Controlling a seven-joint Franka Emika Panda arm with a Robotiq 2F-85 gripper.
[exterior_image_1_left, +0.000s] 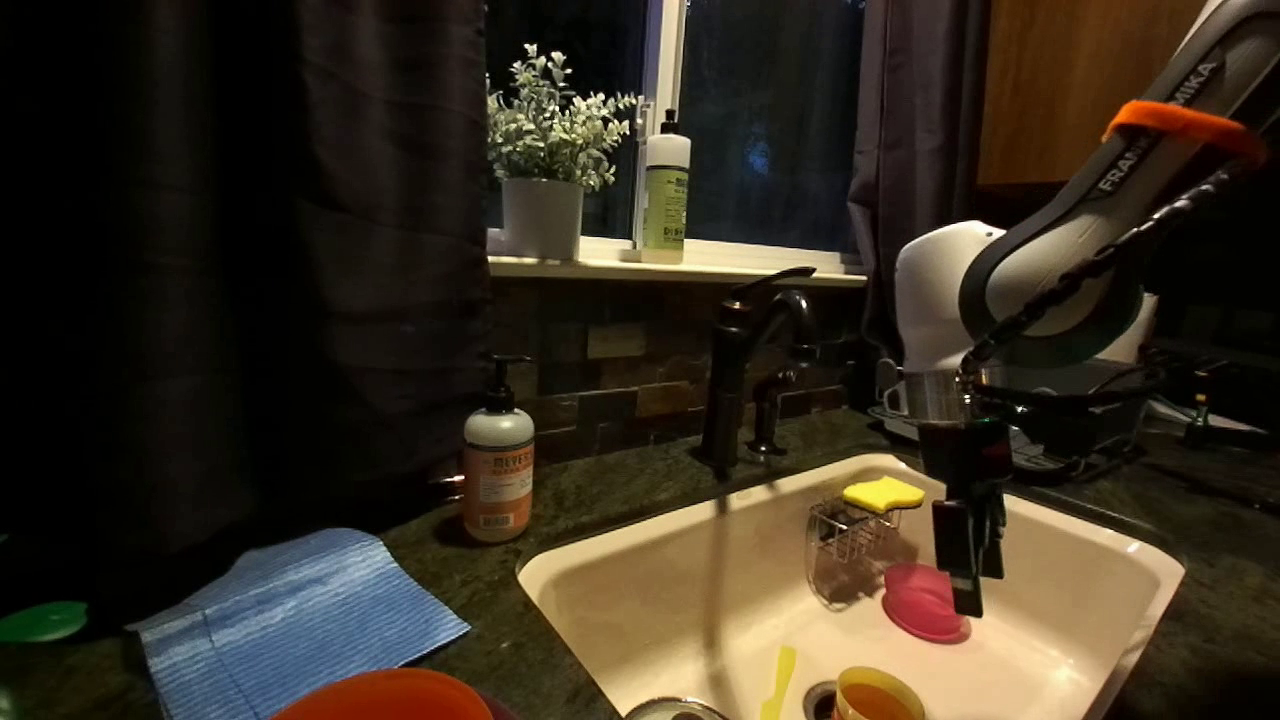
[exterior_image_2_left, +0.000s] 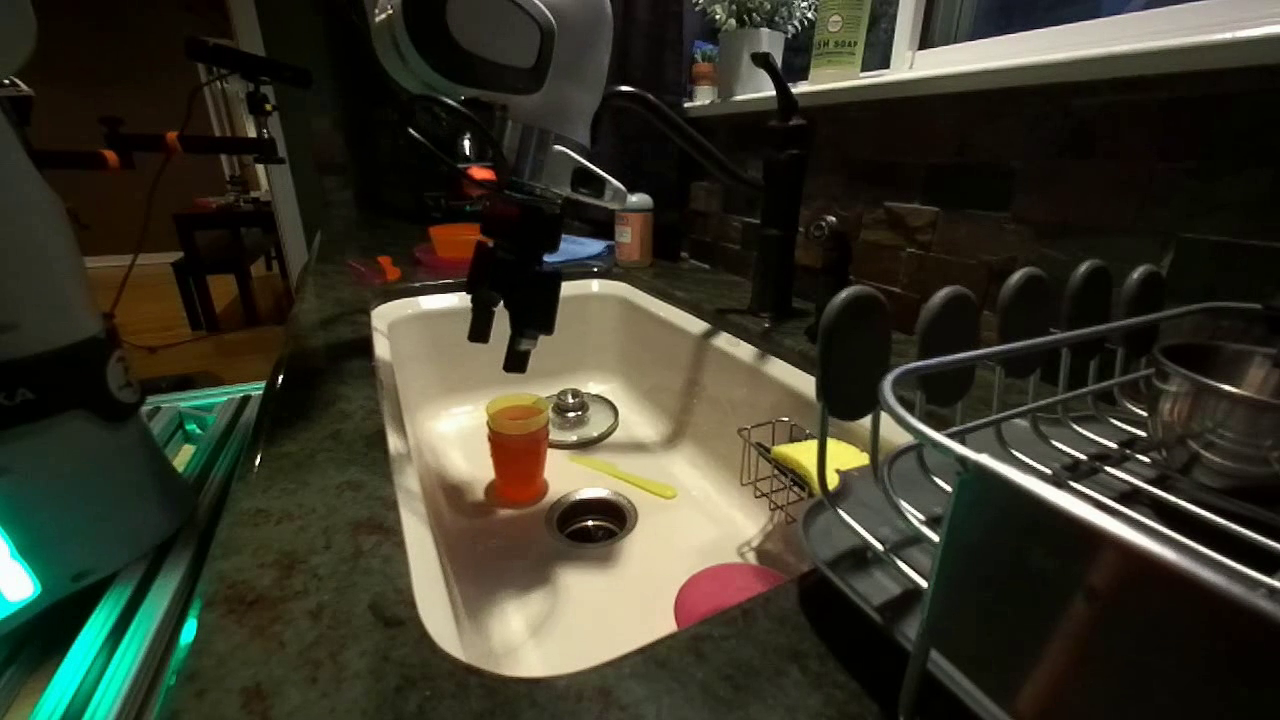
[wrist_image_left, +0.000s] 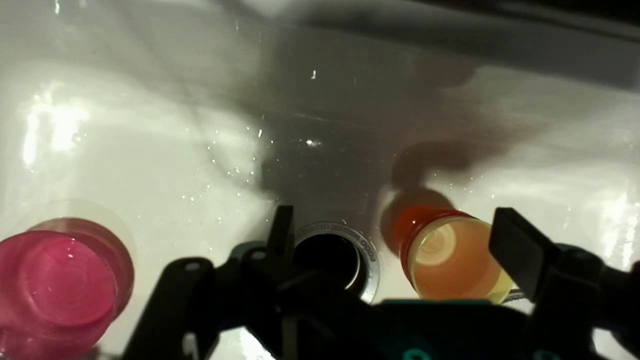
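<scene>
Tool spread wide above the sink, stacked cups upright beside the drain, lid and knife near them, pink dish well apart, sponge atop a caddy, faucet and rack along the edges.

an orange-red tumbler stands upright on the floor of the sink, nearer the front edge of the counter than the wall-side edge. a translucent yellow tumbler sits nested in it, its open rim showing above the orange one; in this dim light, whether it holds liquid is hard to tell.
</scene>
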